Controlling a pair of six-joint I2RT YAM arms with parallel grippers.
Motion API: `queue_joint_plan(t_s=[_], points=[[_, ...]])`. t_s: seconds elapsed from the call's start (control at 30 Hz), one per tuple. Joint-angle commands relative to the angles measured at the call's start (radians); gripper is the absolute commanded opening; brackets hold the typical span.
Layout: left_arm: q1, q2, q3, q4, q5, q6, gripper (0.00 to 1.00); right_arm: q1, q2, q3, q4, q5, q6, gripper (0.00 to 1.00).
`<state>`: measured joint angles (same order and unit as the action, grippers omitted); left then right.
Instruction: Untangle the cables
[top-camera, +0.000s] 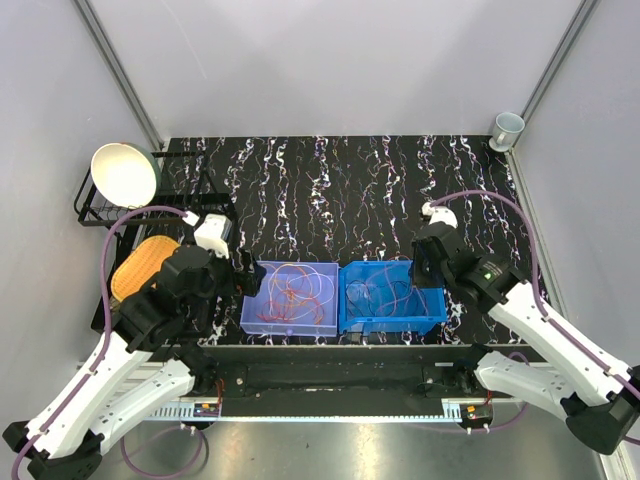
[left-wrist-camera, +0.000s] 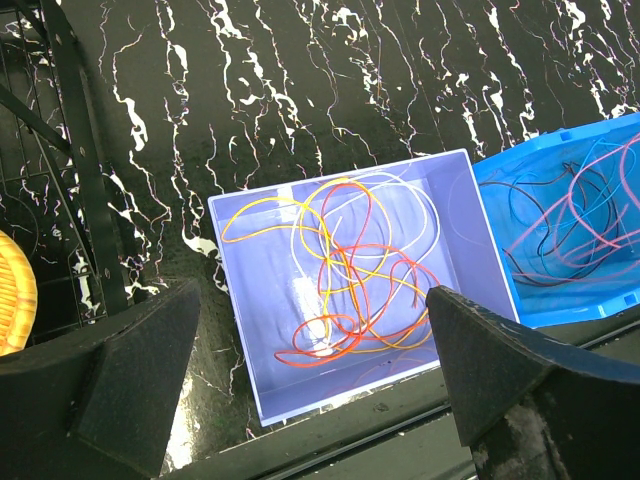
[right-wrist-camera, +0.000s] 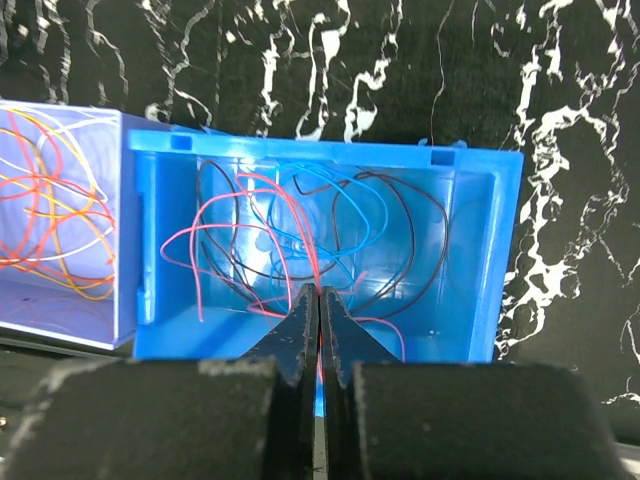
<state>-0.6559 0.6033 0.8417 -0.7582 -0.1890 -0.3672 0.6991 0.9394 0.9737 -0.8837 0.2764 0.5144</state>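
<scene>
Orange, red, yellow and white cables (left-wrist-camera: 345, 270) lie tangled in a lavender bin (left-wrist-camera: 240, 330), seen from above as the cable tangle (top-camera: 295, 290). Pink, blue and black cables (right-wrist-camera: 300, 225) loop in the blue bin (right-wrist-camera: 480, 250) beside it. My left gripper (left-wrist-camera: 312, 300) hangs open above the lavender bin's back left corner, holding nothing. My right gripper (right-wrist-camera: 319, 290) is shut over the blue bin, and a pink-red cable runs pinched between its fingertips. From above, the left gripper (top-camera: 245, 275) sits at the lavender bin's left side and the right gripper (top-camera: 425, 275) at the blue bin's right side.
The two bins (top-camera: 337, 268) stand side by side near the front edge of the black marbled table. A black wire rack (top-camera: 95, 210) with a white bowl (top-camera: 125, 173) and a yellow-orange object (top-camera: 140, 265) stands at the left. A cup (top-camera: 508, 128) sits at the back right corner.
</scene>
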Motion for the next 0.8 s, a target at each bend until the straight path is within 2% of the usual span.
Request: queue_joint_plan(t_s=[0.0, 0.77], points=[[-0.004, -0.007, 0.000, 0.036, -0.027, -0.006, 0.99, -0.004, 0.013, -0.026, 0.055, -0.008, 0.030, 0.00], [-0.002, -0.008, 0.000, 0.036, -0.029, -0.004, 0.99, -0.003, 0.220, -0.083, 0.198, -0.023, 0.013, 0.00]])
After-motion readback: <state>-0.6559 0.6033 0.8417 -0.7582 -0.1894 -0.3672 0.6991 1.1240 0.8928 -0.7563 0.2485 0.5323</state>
